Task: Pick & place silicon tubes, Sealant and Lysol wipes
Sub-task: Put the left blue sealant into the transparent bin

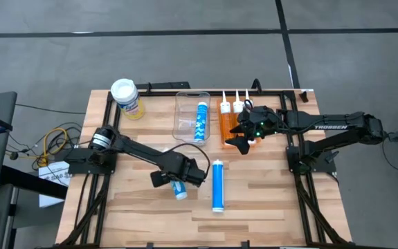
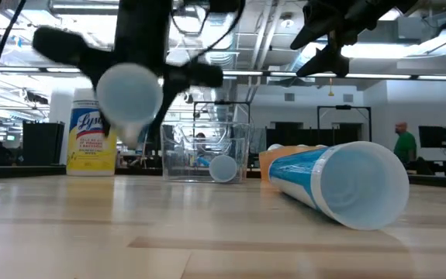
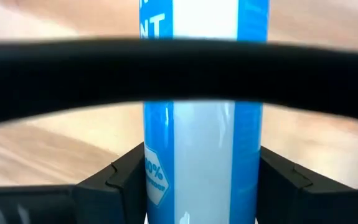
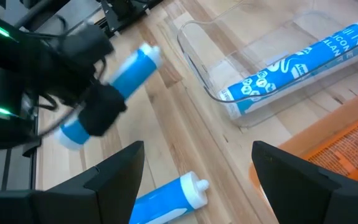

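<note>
My left gripper (image 1: 183,176) hangs over the middle of the table, shut on a blue silicone tube (image 3: 200,155), whose round end (image 2: 129,93) faces the near edge. A second blue tube (image 1: 217,185) lies on its side on the table just right of it. A third blue tube (image 1: 201,121) lies in the clear bin (image 1: 182,104). Orange tubes (image 1: 228,119) lie side by side right of the bin. The Lysol wipes (image 1: 127,97) stand upright at the far left. My right gripper (image 4: 197,180) hovers open above the orange tubes. My left gripper pinches the blue tube's body (image 3: 160,186), about midway along it, between its two fingers (image 3: 126,180). The fingers point down from above and lie across the tube. The tube is lifted clear of the table (image 4: 113,81).
A dark cable (image 3: 179,74) crosses the left wrist view in front of the held tube. Black frame rails (image 1: 109,117) run along the table's left, right and far edges. Bare wood (image 1: 268,200) lies at the near right.
</note>
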You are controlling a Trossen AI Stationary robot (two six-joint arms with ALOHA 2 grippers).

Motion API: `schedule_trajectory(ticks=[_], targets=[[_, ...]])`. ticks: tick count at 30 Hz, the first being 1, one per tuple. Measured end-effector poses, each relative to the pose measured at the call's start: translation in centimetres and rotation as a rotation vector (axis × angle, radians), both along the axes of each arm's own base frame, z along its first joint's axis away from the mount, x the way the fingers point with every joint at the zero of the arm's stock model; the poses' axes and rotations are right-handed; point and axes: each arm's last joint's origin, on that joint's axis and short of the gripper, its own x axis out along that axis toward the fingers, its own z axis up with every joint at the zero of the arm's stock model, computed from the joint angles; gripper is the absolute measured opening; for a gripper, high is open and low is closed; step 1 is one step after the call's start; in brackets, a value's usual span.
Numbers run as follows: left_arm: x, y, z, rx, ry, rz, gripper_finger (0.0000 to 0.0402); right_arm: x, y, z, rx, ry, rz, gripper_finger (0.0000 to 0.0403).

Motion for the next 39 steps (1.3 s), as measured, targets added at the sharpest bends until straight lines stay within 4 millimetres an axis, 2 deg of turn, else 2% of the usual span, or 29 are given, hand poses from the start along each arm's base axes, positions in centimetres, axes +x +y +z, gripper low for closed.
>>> schedule_trajectory(ticks=[5,8,12,16,22,24,29,33,39], targets=[[-0.4,0.0,5.6,0.119,-0.008,-0.028,0.0200,0.0,0.0,0.0,0.000,-0.001,0.000,0.0291],[-0.1,1.2,8.5,0.221,-0.050,-0.078,0.0200,0.0,0.0,0.0,0.000,-0.001,-0.001,0.0291],[0.7,4.9,11.4,0.403,-0.146,-0.141,0.0200,0.0,0.0,0.0,0.001,-0.002,-0.002,0.0291],[0.6,9.6,12.7,0.501,-0.072,-0.218,0.0200,0.1,0.0,0.1,0.006,-0.012,-0.008,0.0291],[0.8,16.6,12.8,0.545,0.012,-0.304,0.0200,0.3,-0.1,0.5,0.022,-0.058,-0.024,0.0291],[1.3,18.7,12.9,0.580,-0.006,-0.331,0.0200,0.4,-0.1,0.6,0.020,-0.076,-0.025,0.0291],[1.4,22.8,12.6,0.613,-0.012,-0.387,0.0200,0.5,-0.1,0.8,0.017,-0.099,-0.025,0.0291],[1.5,24.3,10.5,0.551,0.000,-0.411,0.0200,0.6,-0.1,0.8,0.017,-0.103,-0.025,0.0291],[2.2,24.6,6.2,0.457,-0.057,-0.432,0.0200,0.6,-0.1,0.8,0.016,-0.105,-0.025,0.0291]])
